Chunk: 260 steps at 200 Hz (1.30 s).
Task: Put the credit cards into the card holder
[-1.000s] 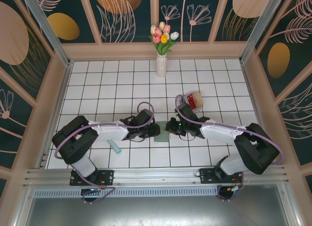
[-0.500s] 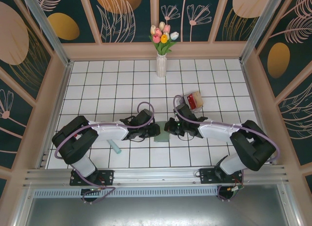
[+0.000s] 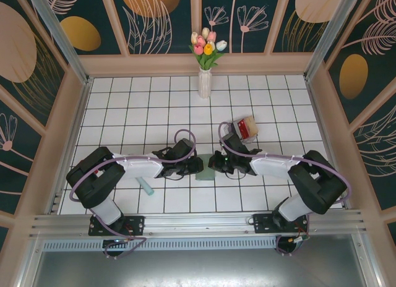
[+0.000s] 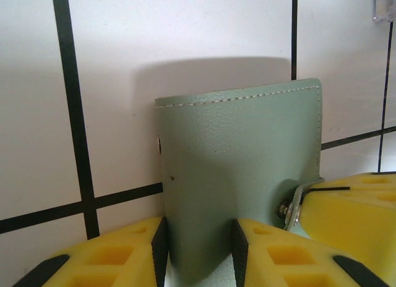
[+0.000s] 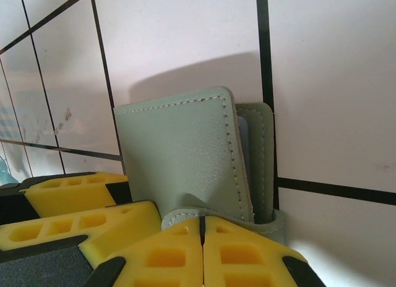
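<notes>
The grey-green card holder (image 3: 205, 172) lies flat on the tiled table between both grippers. My left gripper (image 3: 190, 169) is part open around it, and in the left wrist view its black pads (image 4: 159, 250) clamp the card holder (image 4: 241, 157) from both sides. My right gripper (image 3: 215, 162) is shut. In the right wrist view its joined fingertips (image 5: 179, 237) press against the lower flap of the card holder (image 5: 179, 157), which is slightly parted with a paler lining showing. The credit cards (image 3: 244, 131), red and tan, lie in a clear box.
The clear plastic box (image 3: 247, 127) sits just behind the right arm. A teal stick (image 3: 147, 187) lies beside the left arm. A white vase of tulips (image 3: 205, 81) stands at the back centre. Wooden walls ring the table.
The right arm's elbow has shifted slightly left and its gripper has edged closer to the card holder. The left gripper and the card holder have stayed put.
</notes>
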Tool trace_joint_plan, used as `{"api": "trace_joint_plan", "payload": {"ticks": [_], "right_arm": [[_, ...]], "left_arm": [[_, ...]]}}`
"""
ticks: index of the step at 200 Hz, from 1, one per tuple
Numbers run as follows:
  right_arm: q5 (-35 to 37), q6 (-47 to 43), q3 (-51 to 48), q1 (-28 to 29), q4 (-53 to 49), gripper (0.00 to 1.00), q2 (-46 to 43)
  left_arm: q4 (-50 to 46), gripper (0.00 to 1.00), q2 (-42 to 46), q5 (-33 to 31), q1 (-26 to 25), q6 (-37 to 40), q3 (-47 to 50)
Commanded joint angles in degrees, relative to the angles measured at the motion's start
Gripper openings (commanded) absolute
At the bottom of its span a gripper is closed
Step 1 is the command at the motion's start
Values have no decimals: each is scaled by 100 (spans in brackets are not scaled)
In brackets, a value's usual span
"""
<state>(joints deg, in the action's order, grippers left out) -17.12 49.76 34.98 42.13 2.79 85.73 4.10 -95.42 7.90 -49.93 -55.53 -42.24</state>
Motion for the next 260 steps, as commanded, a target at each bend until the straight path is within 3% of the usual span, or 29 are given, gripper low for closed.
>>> {"api": "trace_joint_plan", "payload": {"ticks": [1, 58, 111, 167, 213, 260], "right_arm": [[110, -184, 15, 138, -398, 7, 278], [490, -617, 781, 305, -1729, 7, 1113], [1326, -805, 1773, 718, -3149, 7, 2084], [1264, -1148, 2617, 800, -3765, 8, 3054], [1485, -1144, 3169, 762, -3953, 9, 2835], [1548, -1160, 3185, 408, -3654, 14, 1337]], "left_arm": [[-261, 35, -244, 106, -65, 156, 23], [-73, 29, -242, 132, -68, 130, 105], [135, 27, -241, 174, -69, 156, 172], [328, 27, -97, -4, -63, 90, 415], [381, 28, 284, -299, -73, 11, 648], [256, 32, 905, -768, -70, 30, 796]]}}
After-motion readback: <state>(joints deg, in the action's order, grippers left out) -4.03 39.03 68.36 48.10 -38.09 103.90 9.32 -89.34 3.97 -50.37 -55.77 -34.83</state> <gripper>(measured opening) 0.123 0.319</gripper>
